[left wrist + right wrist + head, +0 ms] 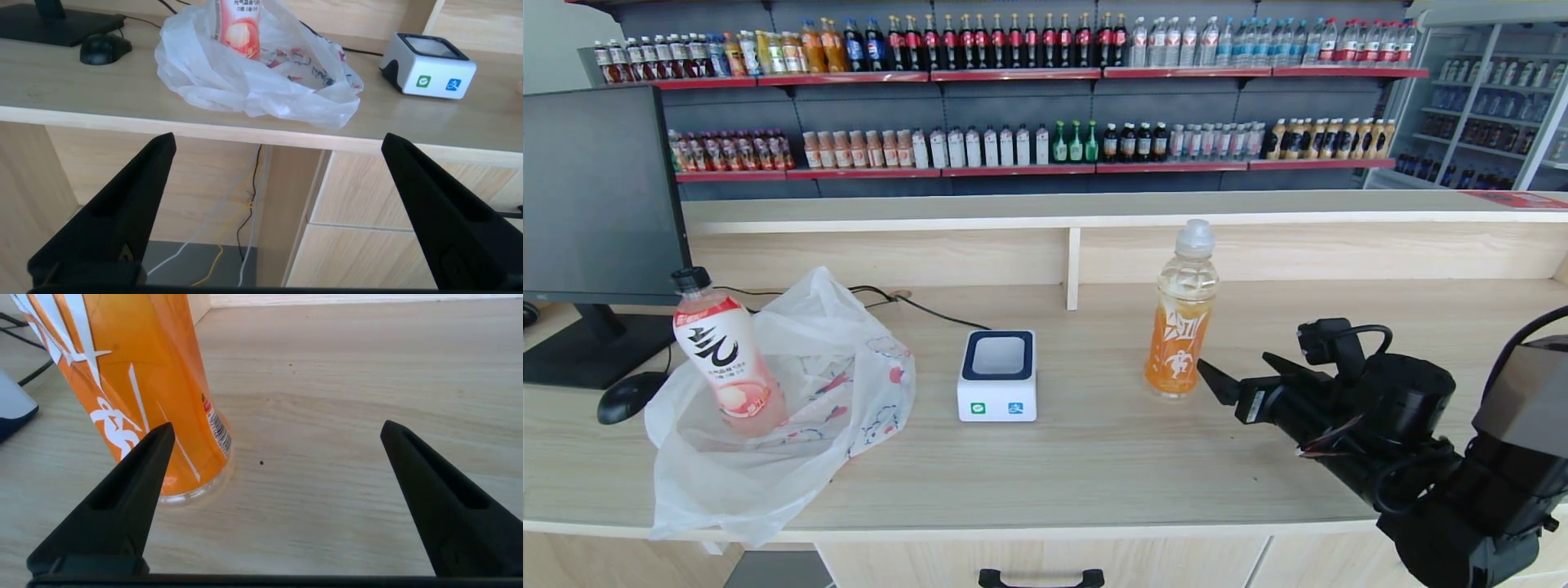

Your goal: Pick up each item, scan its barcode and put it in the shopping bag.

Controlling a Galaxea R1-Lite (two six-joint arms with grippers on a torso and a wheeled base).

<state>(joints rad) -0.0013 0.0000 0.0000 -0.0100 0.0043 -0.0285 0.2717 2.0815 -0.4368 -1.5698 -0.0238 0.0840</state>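
An orange drink bottle (1181,318) stands upright on the wooden counter (1094,457), right of centre. My right gripper (1241,371) is open just to its right, low over the counter; in the right wrist view the orange bottle (139,384) stands off to one side of the open right gripper (278,506), outside the fingers. A pink drink bottle (723,355) stands tilted inside the white plastic shopping bag (792,425) at the left. The white barcode scanner (998,376) sits between bag and orange bottle. My left gripper (278,212) is open in front of the counter edge, facing the bag (270,82) and scanner (429,65).
A monitor (600,196) and black mouse (631,396) occupy the far left. A cable (923,309) runs behind the bag. A raised ledge with an upright divider (1073,265) closes the back. A drawer handle (1041,578) sits under the front edge.
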